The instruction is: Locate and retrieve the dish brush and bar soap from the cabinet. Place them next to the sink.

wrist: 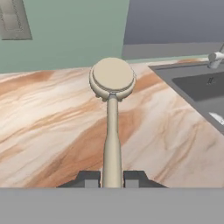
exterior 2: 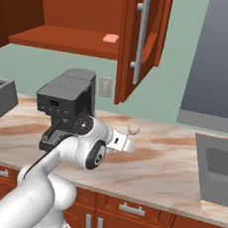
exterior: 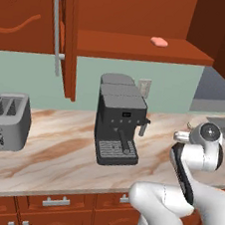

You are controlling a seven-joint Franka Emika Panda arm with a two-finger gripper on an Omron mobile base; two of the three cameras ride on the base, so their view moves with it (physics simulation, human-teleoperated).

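Claw is clamped on the dish brush handle, held above the tabletop; bar soap is seen on the cabinet shelf.

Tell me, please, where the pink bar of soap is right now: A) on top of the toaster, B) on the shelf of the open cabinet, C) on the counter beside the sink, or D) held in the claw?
B: the soap lies on the shelf of the open cabinet, above the coffee machine, while the claw is shut on the brush over the counter.
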